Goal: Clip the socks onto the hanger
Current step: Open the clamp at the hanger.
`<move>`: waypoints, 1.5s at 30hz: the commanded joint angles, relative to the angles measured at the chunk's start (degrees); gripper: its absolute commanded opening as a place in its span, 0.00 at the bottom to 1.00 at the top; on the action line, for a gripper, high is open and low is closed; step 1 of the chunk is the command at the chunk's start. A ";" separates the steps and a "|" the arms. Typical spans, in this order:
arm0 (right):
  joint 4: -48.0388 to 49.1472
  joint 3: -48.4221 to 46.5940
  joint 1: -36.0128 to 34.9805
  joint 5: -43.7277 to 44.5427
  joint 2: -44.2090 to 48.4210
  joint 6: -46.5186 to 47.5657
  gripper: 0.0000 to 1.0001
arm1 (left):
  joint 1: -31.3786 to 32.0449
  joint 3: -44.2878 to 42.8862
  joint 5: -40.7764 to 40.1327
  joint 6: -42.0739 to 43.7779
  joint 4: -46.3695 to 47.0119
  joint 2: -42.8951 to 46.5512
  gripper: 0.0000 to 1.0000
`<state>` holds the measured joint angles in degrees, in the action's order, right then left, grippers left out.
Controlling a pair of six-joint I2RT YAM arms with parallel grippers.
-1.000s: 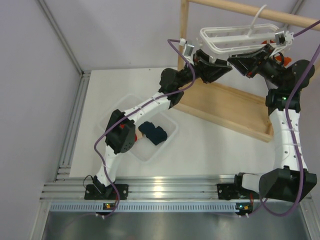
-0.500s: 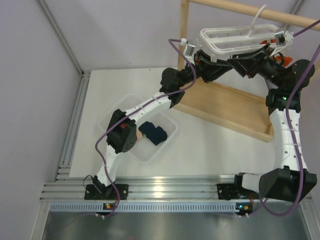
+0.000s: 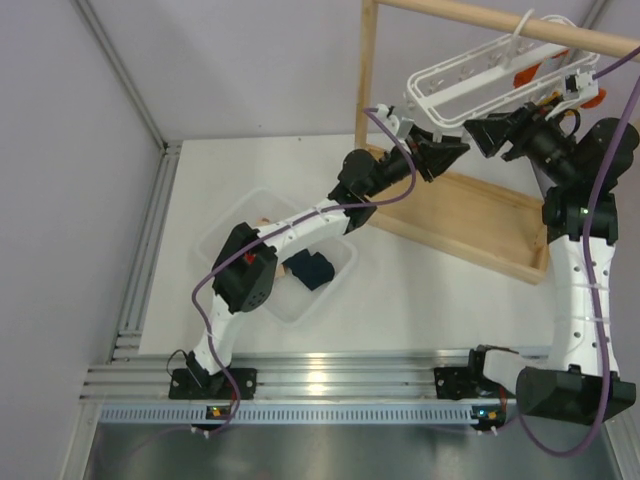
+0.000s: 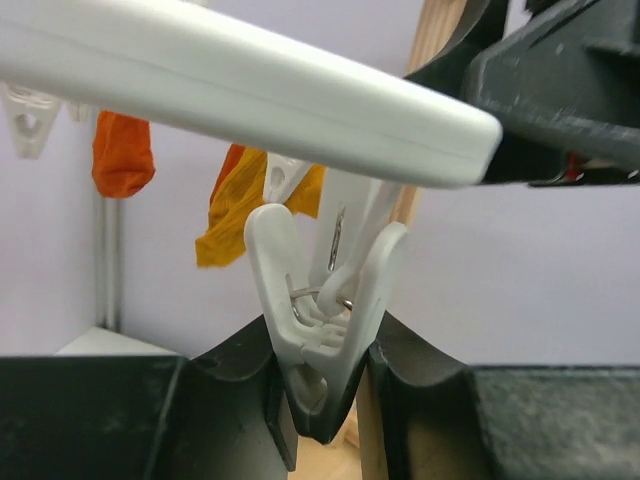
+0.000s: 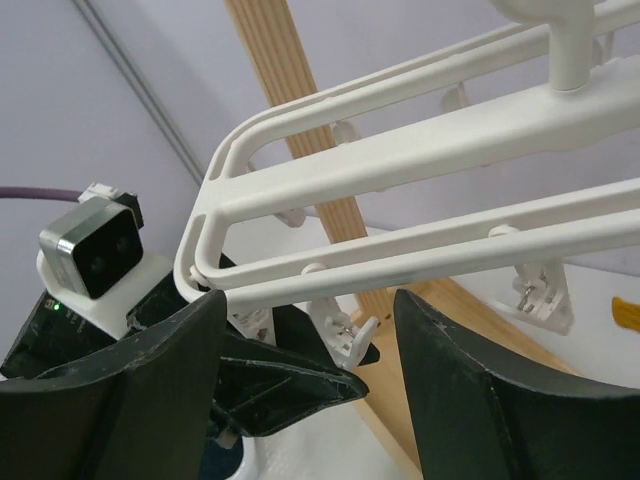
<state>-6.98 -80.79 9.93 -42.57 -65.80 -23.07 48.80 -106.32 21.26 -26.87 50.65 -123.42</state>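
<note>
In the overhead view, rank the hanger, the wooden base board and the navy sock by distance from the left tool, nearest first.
1. Hanger, its clip pinched in the left tool.
2. Wooden base board, just beneath it.
3. Navy sock, in the clear bin, lower left.

White flat tabletop, as I saw it through the overhead camera. Two items rested directly on it: a clear rectangular plastic tub at near left, and a light wooden rack's sloping base board, lying obliquely at far right.
</note>
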 commanded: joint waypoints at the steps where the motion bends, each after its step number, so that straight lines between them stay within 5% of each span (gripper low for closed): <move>1: -3.56 -1.65 0.35 3.72 2.17 3.11 0.67 | 1.83 2.17 -6.05 11.38 -0.47 5.73 0.00; 26: -0.67 2.92 0.35 6.53 3.92 1.28 0.47 | 3.85 3.93 -9.21 17.29 1.99 6.43 0.00; 29: -2.32 2.31 0.26 3.90 4.36 1.71 0.59 | 4.11 4.46 -9.30 19.40 1.55 6.52 0.00; 35: -5.32 2.66 0.61 -5.32 8.41 15.67 0.66 | 3.76 6.04 -3.69 20.72 4.10 6.70 0.00; 45: -13.23 -4.37 0.96 -19.56 4.11 28.52 0.55 | 0.25 0.87 9.23 5.01 6.82 3.98 0.00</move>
<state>-18.17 -82.06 10.31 -55.66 -60.29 -0.43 50.52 -101.27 24.75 -14.70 51.96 -120.18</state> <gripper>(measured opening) 0.562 0.277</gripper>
